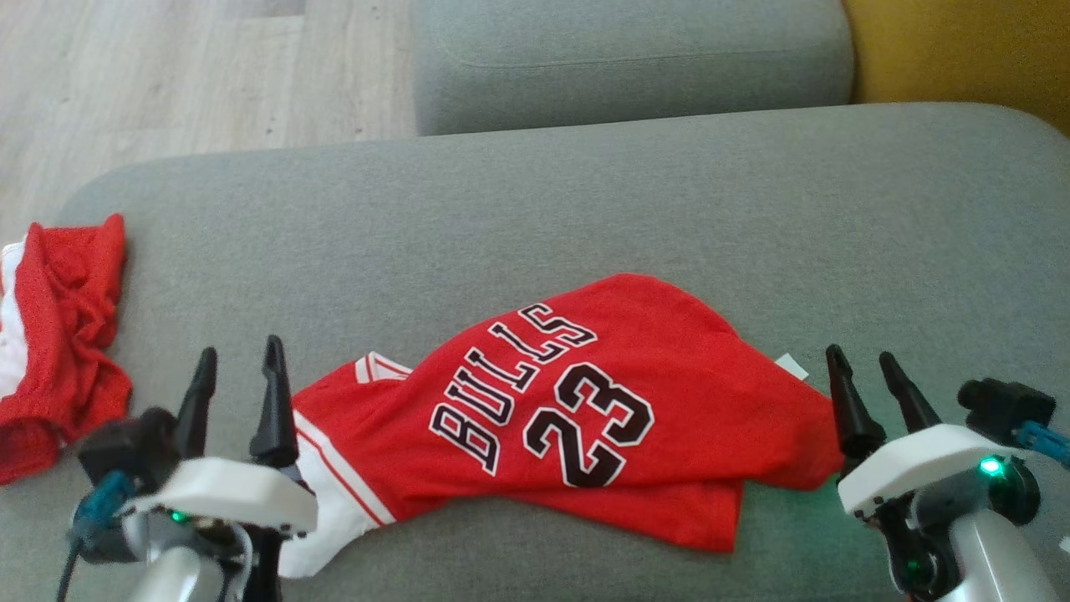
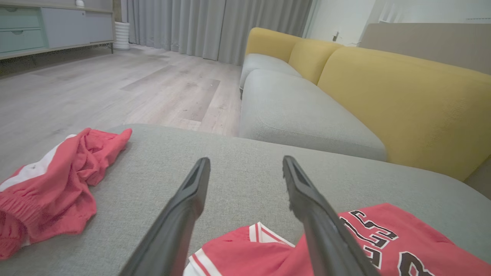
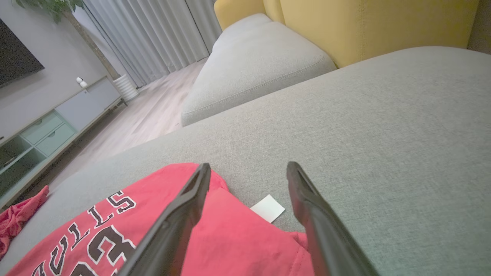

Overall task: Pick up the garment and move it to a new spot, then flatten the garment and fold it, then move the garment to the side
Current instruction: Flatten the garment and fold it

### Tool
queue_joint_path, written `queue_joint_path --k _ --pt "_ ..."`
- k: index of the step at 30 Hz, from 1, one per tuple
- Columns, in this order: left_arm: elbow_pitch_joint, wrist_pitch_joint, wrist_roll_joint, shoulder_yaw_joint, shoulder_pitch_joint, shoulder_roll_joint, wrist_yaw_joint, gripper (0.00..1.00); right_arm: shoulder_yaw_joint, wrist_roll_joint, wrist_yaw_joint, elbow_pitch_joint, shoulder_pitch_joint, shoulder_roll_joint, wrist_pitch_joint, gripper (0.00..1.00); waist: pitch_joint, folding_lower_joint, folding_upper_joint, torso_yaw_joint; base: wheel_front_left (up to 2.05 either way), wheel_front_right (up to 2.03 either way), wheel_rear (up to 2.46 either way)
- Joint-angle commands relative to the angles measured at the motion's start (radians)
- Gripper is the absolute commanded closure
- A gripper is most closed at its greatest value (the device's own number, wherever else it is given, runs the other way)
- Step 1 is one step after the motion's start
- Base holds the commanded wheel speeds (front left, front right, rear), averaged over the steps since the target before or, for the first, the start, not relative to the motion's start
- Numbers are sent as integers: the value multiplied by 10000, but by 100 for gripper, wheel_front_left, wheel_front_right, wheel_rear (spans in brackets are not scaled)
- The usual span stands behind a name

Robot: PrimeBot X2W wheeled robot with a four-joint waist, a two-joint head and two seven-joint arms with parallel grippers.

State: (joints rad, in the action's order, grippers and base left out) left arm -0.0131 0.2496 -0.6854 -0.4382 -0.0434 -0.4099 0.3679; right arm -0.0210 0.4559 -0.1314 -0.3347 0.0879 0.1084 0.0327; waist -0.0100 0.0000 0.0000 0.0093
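Note:
The garment [image 1: 585, 401] is a red jersey reading BULLS 23, lying folded over on the grey sofa seat [image 1: 535, 209]. Its white-trimmed end points toward my left gripper [image 1: 238, 359], which stands open just above that end with nothing between its fingers. In the left wrist view the garment [image 2: 402, 245] lies below and right of the open left gripper [image 2: 245, 165]. My right gripper [image 1: 865, 359] is open at the jersey's right edge, holding nothing. In the right wrist view the garment [image 3: 230, 237] sits under the open right gripper [image 3: 249, 170], with a white tag [image 3: 267, 208] beside it.
A second red and white cloth [image 1: 58, 334] lies crumpled at the seat's left edge, also seen as the crumpled cloth [image 2: 50, 188] in the left wrist view. Another grey seat [image 1: 627, 58] lies beyond, a yellow backrest [image 1: 961, 50] at right, and wooden floor [image 1: 167, 75] at the far left.

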Motion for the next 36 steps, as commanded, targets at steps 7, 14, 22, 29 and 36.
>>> queue_joint_path --k 7,14,22,29,36 --pt "699 120 1567 1396 142 1033 -878 0 -1149 248 7 77 1152 886 1351 0 77 0 0 639 0 0 0" --pt "257 121 2302 1721 24 1885 -1814 0 -1784 1284 7 -1221 3115 1623 2943 0 537 0 0 1605 0 0 0" --pt "-177 121 2928 2152 -254 2610 -2528 0 -2170 1863 7 -4105 4775 1958 4304 0 1095 0 0 2520 0 0 0" --pt "-436 121 3316 2575 -335 2995 -2966 0 -2650 2157 7 -5883 5207 1734 5764 55 1243 0 0 2832 0 0 0" --pt "-533 122 3609 2726 -422 3287 -3330 0 -3308 2452 7 -5243 5604 2156 4531 100 1440 0 0 3099 0 0 0"
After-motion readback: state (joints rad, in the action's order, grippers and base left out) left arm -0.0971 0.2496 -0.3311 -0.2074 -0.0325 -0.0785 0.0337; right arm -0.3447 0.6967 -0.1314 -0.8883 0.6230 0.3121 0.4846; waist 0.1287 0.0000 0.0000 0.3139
